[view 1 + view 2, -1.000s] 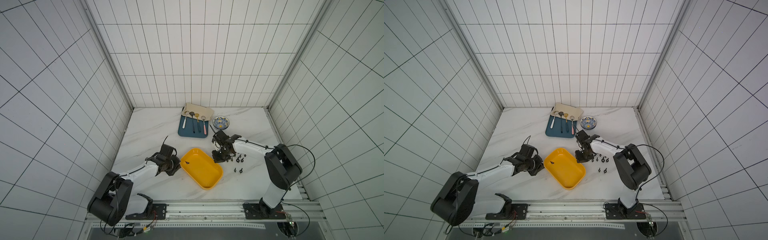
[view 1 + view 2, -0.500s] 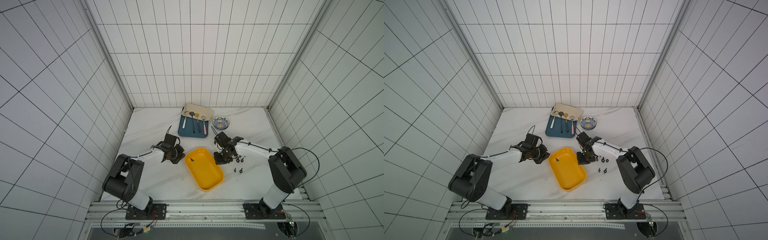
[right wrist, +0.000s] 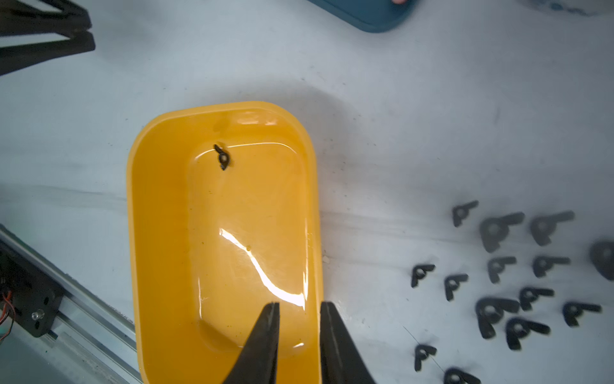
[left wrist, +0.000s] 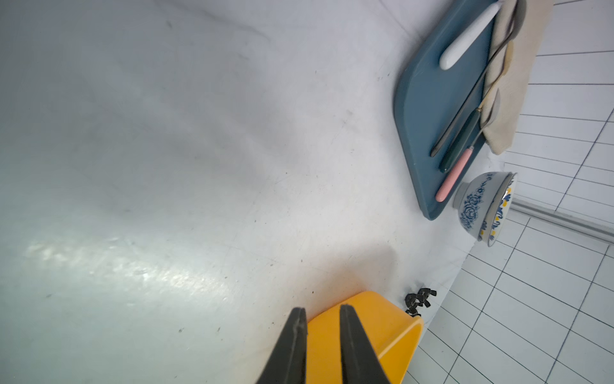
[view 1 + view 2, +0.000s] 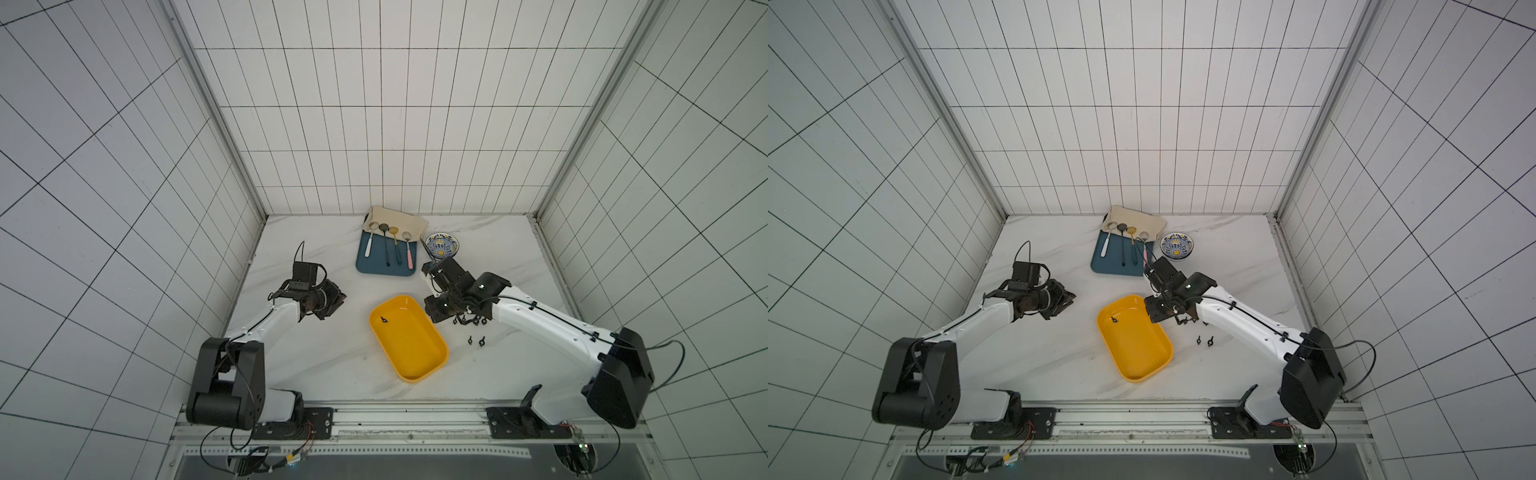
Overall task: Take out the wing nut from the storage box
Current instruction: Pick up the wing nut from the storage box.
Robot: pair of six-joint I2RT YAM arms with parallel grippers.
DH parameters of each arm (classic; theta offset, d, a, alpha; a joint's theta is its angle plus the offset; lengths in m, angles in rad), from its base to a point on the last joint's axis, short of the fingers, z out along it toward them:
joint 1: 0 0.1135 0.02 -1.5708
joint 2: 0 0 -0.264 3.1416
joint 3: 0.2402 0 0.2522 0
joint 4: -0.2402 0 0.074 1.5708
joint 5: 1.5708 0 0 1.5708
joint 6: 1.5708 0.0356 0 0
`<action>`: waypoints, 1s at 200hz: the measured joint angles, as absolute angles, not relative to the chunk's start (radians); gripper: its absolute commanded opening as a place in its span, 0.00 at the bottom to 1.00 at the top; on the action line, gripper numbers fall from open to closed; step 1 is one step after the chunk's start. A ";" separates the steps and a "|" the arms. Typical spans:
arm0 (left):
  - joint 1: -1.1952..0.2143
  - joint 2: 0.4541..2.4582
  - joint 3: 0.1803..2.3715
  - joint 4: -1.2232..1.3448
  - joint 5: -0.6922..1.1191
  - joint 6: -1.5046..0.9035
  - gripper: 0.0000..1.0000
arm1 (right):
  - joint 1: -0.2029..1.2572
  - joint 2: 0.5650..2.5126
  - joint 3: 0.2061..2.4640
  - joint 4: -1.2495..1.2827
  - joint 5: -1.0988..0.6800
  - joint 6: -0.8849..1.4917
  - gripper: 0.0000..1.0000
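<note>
The yellow storage box (image 5: 411,347) (image 5: 1138,349) lies at an angle in the middle of the table. One small black wing nut (image 5: 384,320) (image 5: 1114,319) (image 3: 222,157) rests on its floor near the far end. My right gripper (image 5: 433,313) (image 3: 300,304) hangs over the box's right rim, slightly open, with nothing between the fingers. To the left of the box, apart from it, my left gripper (image 5: 336,306) (image 4: 321,309) points toward the box (image 4: 382,329). It is also slightly open and holds nothing.
Several loose black wing nuts (image 5: 469,323) (image 3: 515,282) (image 4: 419,301) lie on the table right of the box. A dark-blue tray (image 5: 384,268) (image 4: 428,109) with several spoons, a beige cloth (image 5: 395,220) and a patterned bowl (image 5: 442,244) (image 4: 483,206) stand at the back.
Both grippers have parted their fingers a little. The box has turned more lengthwise. My left gripper has moved up along the box's left side and now stands off it.
</note>
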State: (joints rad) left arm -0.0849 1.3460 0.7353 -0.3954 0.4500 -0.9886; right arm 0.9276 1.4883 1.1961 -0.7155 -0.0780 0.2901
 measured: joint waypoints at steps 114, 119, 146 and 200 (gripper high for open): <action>-0.083 1.253 0.685 -0.498 0.615 -0.907 0.38 | 1.006 1.895 1.369 -0.547 -0.191 0.152 0.30; -0.083 1.254 0.685 -0.498 0.620 -0.905 0.37 | 1.004 1.903 1.369 -0.543 -0.191 0.149 0.30; -0.083 1.264 0.685 -0.497 0.635 -0.900 0.38 | 0.996 1.930 1.369 -0.534 -0.195 0.138 0.30; -0.083 1.282 0.684 -0.490 0.649 -0.899 0.38 | 0.994 1.966 1.375 -0.495 -0.202 0.129 0.29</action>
State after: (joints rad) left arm -0.0834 1.2819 0.6838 -0.4896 0.6487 -0.8993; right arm 0.9939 1.9659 1.3746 -0.4950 -0.2020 0.1291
